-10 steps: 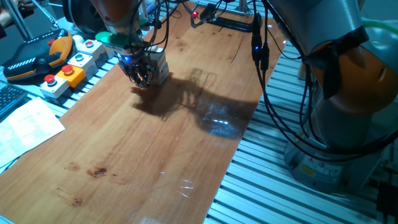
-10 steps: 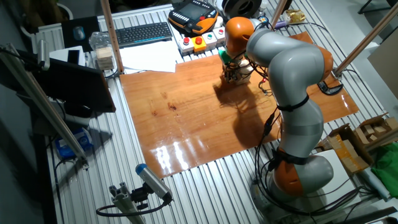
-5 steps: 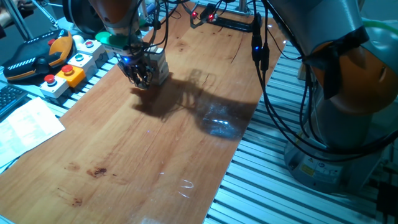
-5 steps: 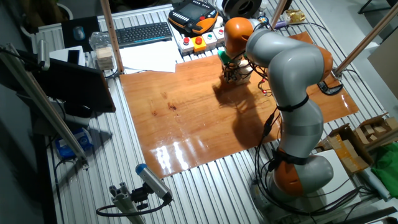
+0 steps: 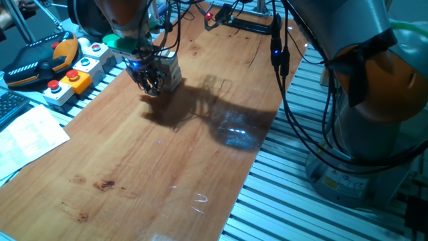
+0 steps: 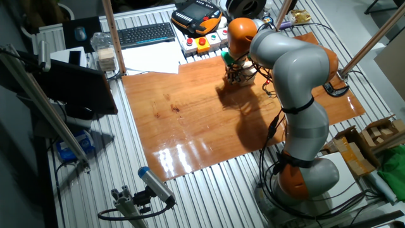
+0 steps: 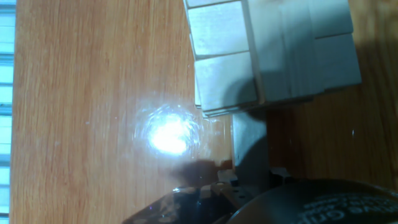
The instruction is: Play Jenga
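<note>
The step in hand looks like working 1 block loose from the Jenga tower (image 7: 273,53), which stands near the tabletop's (image 5: 167,167) edge beside the button boxes (image 5: 70,77). The gripper (image 5: 150,84) hangs straight down, pressed close against the tower's side, low to the wood. Its fingers are partly apart. Next calls for a slow, level draw that leaves the stack standing

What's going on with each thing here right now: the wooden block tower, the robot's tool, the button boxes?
Jenga tower: standing, layers crosswise, at the table's far edge.
Tool: down right beside the tower; partly open.
Button boxes: beside the board, untouched.
Wooden table: glossy, with a light glare.
</note>
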### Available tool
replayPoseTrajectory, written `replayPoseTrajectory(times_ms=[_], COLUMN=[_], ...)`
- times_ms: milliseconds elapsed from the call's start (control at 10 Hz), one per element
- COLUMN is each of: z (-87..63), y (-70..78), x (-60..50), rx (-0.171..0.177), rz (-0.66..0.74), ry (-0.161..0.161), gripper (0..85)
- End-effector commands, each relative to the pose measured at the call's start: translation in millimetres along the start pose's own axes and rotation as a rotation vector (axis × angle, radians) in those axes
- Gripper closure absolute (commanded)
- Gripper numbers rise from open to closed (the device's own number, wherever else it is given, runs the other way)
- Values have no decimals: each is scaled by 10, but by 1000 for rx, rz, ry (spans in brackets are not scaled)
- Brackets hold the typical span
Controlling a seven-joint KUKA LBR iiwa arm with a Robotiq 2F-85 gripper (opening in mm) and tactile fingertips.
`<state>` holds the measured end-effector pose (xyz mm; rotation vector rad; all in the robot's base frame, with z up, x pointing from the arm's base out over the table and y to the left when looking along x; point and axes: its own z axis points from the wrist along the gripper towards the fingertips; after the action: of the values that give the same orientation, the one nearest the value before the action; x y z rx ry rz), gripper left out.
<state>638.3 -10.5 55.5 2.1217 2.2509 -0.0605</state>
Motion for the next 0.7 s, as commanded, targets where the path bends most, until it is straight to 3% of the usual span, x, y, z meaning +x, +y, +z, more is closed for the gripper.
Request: replayPoseTrajectory(times_ms=[0, 600], z=[0, 1], y=[1, -3], x=[4, 31], rx=[0, 0], rz=[0, 2], ry=[0, 0], gripper=[843, 843])
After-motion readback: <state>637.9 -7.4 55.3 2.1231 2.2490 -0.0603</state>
